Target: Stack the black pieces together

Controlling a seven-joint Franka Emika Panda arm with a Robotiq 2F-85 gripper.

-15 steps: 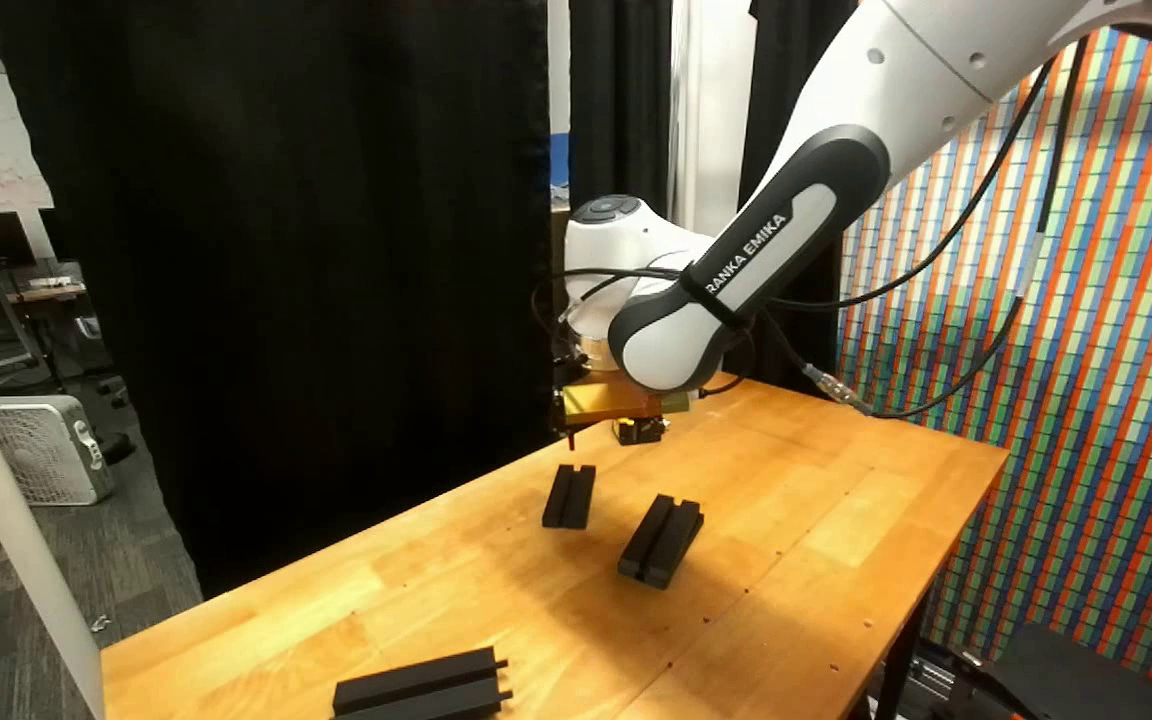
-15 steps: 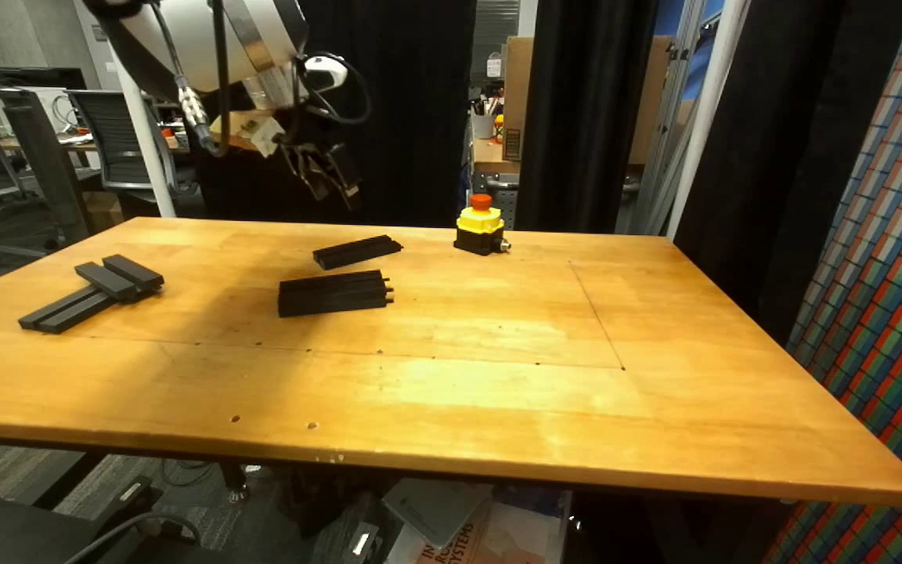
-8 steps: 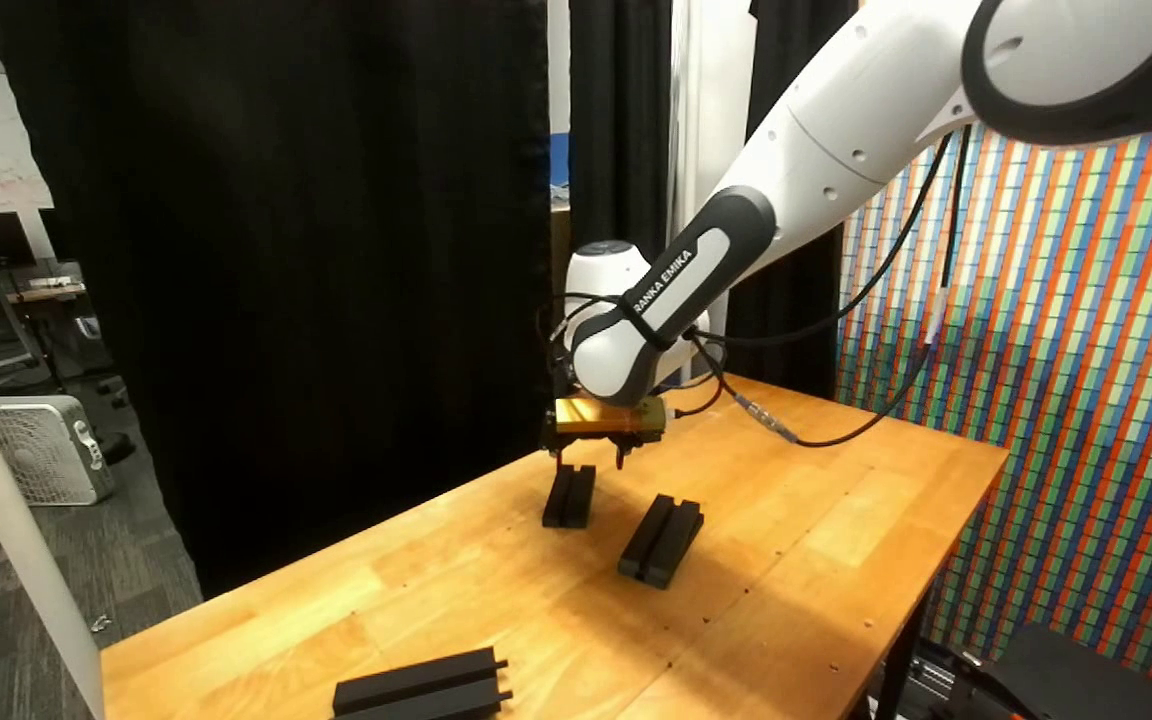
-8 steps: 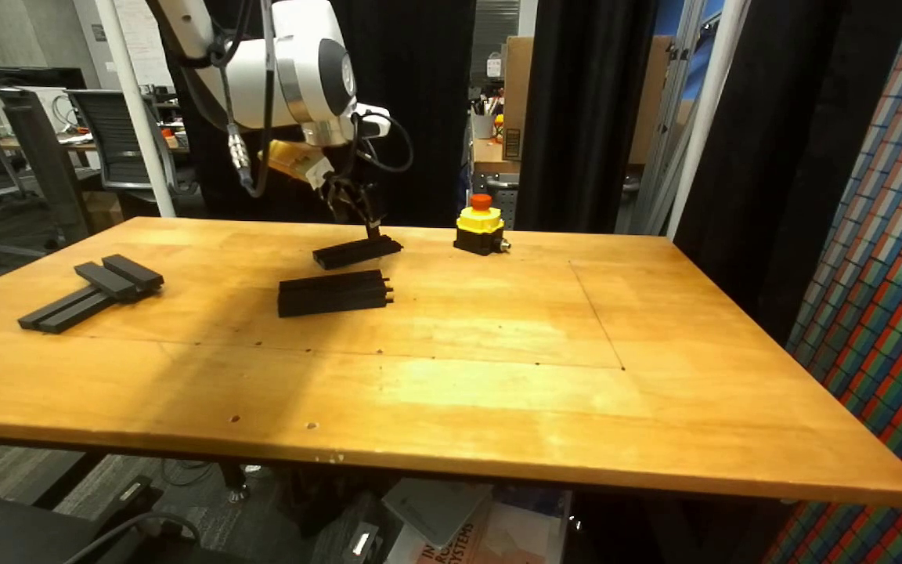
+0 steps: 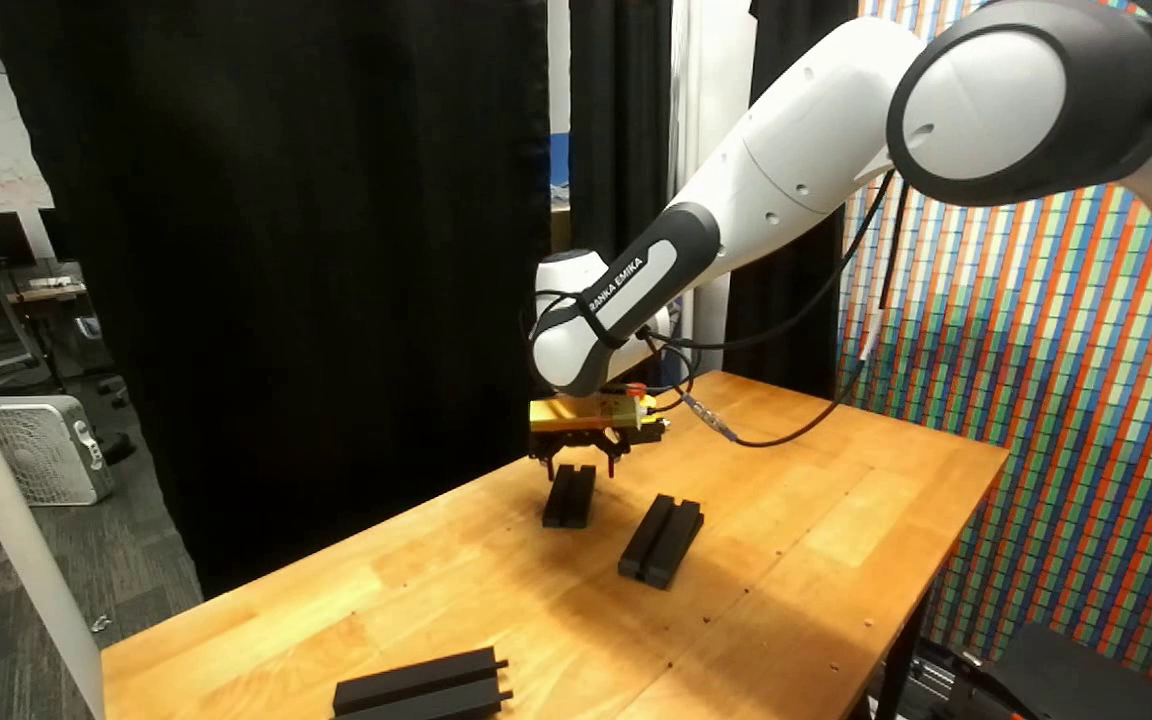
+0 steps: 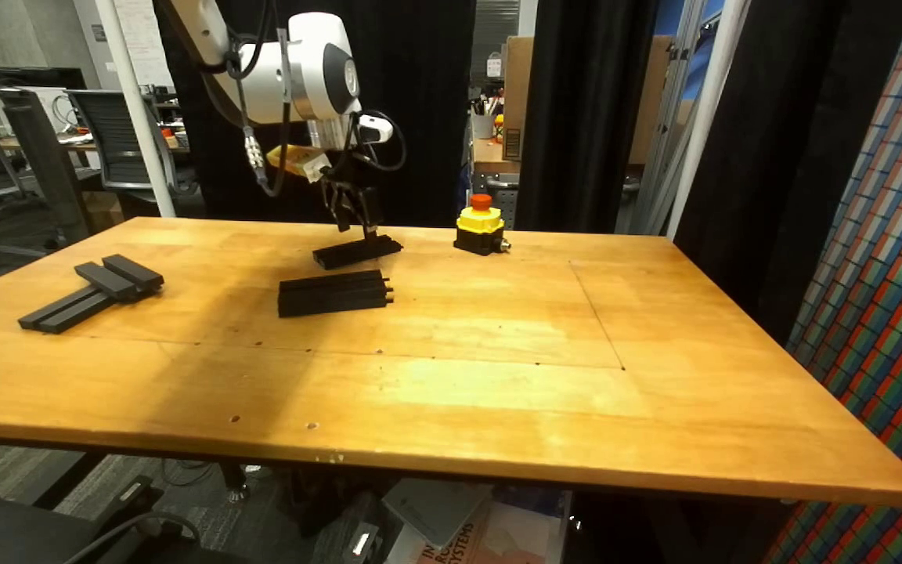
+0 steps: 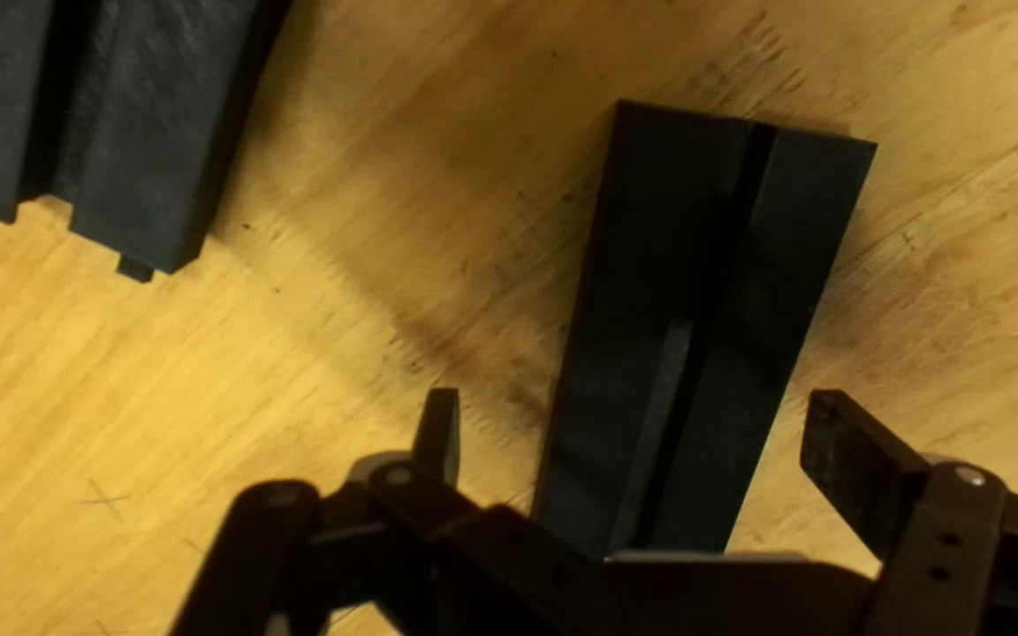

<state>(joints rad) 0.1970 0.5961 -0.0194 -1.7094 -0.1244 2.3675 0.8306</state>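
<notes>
Wrist view, L to R: larger grooved black block [image 7: 138, 106] upper L, well apart (poss. two stacked, can't tell), prob. the target; mis-aimed placing could knock it. Slim grooved black block [image 7: 690, 327] lies flat on worktop [image 7: 368, 291] between the fingers [image 7: 862, 468], spread wide, holding nothing. Risk: in both exterior views they're nr one end, so other end may droop on lift; RH finger's nearer & block's angled, so closing may skew it. Looks: matte, long, lengthwise groove.

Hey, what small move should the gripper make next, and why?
Probably ease the gripper down slightly: in the wrist view its open fingers flank the black piece, bare table showing on both sides, though fingertip height is hard to judge.
</notes>
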